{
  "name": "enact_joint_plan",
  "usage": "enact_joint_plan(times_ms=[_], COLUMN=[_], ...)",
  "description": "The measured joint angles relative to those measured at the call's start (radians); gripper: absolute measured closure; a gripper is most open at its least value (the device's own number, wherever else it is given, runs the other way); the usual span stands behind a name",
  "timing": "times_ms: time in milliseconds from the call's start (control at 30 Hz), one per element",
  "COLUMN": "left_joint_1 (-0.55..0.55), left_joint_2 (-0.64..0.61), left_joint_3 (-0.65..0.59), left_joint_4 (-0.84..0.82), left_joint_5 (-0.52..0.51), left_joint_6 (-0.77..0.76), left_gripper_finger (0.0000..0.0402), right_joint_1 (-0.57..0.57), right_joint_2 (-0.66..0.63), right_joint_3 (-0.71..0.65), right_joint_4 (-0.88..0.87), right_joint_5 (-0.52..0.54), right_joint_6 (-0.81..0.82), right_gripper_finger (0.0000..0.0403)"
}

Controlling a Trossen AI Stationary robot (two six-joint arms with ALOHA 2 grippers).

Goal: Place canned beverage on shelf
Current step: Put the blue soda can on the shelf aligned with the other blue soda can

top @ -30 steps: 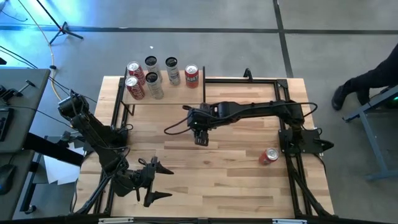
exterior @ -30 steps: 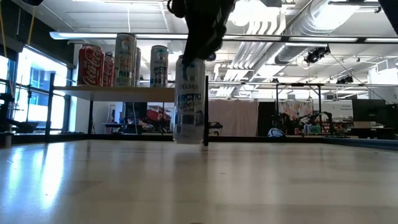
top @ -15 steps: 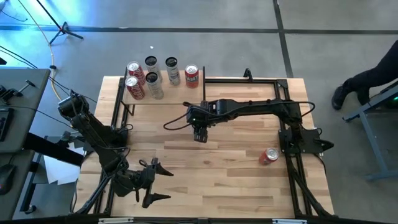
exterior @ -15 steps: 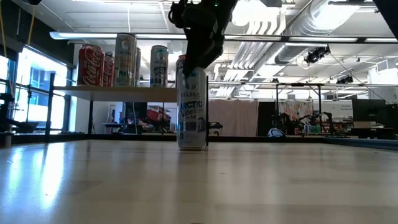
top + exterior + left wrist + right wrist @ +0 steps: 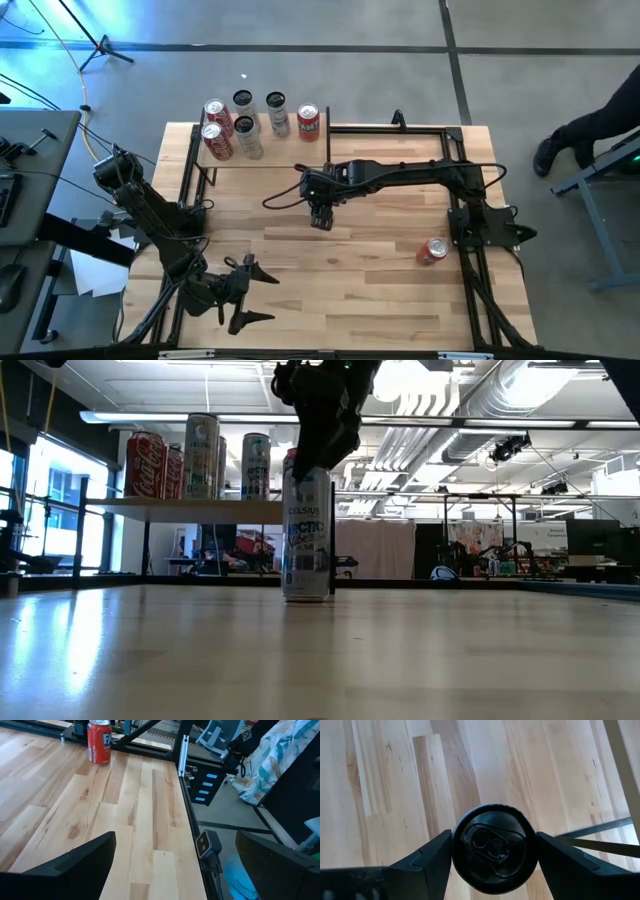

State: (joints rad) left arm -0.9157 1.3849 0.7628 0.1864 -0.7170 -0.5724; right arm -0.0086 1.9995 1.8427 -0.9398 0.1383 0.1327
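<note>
Moved: right gripper (image 5: pixel 320 211) with can (image 5: pixel 307 532) lowered slightly | clamped on can top, mid-table, upright | left gripper (image 5: pixel 245 292) idle, open | risk: clipping shelf post or crowded shelf cans (image 5: pixel 240 124), toppling them

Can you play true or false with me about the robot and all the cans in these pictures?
1. The right tool is squeezing a tall white can from above. True.
2. That white can is already up on the shelf. False: it is upright over the striped tabletop, in front of the shelf.
3. Six cans stand on the shelf. True: two red ones, three silver ones and one more red one.
4. The left tool is holding a red can. False: it is open and holds nothing, near the table's front edge.
5. A red can stands upright near the right arm's base. True.
</note>
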Motion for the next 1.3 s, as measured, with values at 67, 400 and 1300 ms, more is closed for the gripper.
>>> enact_joint_plan(times_ms=[67,400,1300], left_joint_1=[0.000,0.000,0.000], left_joint_2=[0.000,0.000,0.000], left_joint_3=[0.000,0.000,0.000], left_joint_4=[0.000,0.000,-0.001], left_joint_5=[0.000,0.000,0.000], left_joint_6=[0.000,0.000,0.000], left_gripper_finger=[0.0014,0.0014,0.0014], right_joint_1=[0.000,0.000,0.204], right_joint_2=[0.000,-0.002,-0.021], right_joint_3=[0.000,0.002,0.089], right_joint_4=[-0.002,-0.004,-0.186], right_joint_5=[0.000,0.041,0.287], right_joint_6=[-0.001,0.025,0.435], right_gripper_finger=[0.0157,0.0102,0.0088])
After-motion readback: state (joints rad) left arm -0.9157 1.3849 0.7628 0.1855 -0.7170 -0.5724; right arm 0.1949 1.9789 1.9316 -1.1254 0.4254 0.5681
